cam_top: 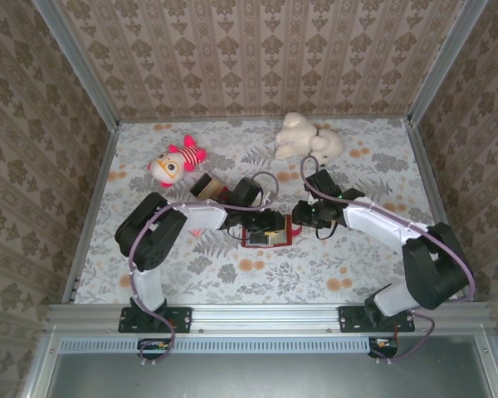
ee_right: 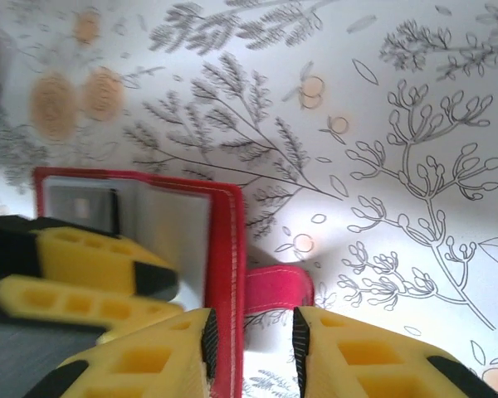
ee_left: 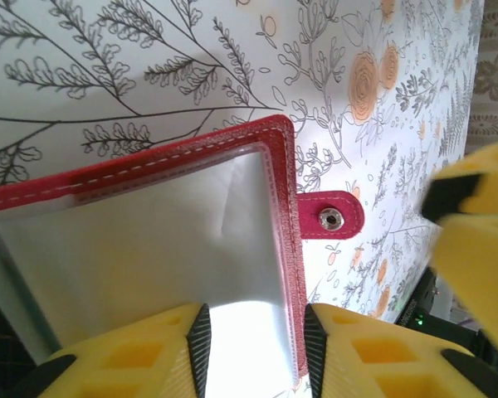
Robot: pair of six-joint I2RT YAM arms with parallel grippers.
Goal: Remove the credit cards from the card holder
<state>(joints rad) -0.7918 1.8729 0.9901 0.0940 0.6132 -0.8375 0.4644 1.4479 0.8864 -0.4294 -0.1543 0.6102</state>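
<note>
The card holder (cam_top: pixel 268 235) is a red wallet lying open on the flowered table, mid-scene. Its red stitched border (ee_left: pixel 191 149) frames a pale inner pocket (ee_left: pixel 149 249), and its snap tab (ee_left: pixel 330 217) sticks out sideways. My left gripper (ee_left: pixel 256 336) hangs over the wallet's edge, open, with the pocket edge and border between its pads. My right gripper (ee_right: pixel 254 340) is open beside the wallet's border (ee_right: pixel 228 274), the tab (ee_right: pixel 278 286) between its pads. A grey rectangle (ee_right: pixel 81 203) sits in a pocket; I cannot tell whether it is one of the credit cards.
A red-and-white plush toy (cam_top: pixel 176 162) lies at the back left and a white plush (cam_top: pixel 303 139) at the back right. A small box (cam_top: pixel 204 186) sits behind the left arm. Metal rails and patterned walls enclose the table (cam_top: pixel 257 274).
</note>
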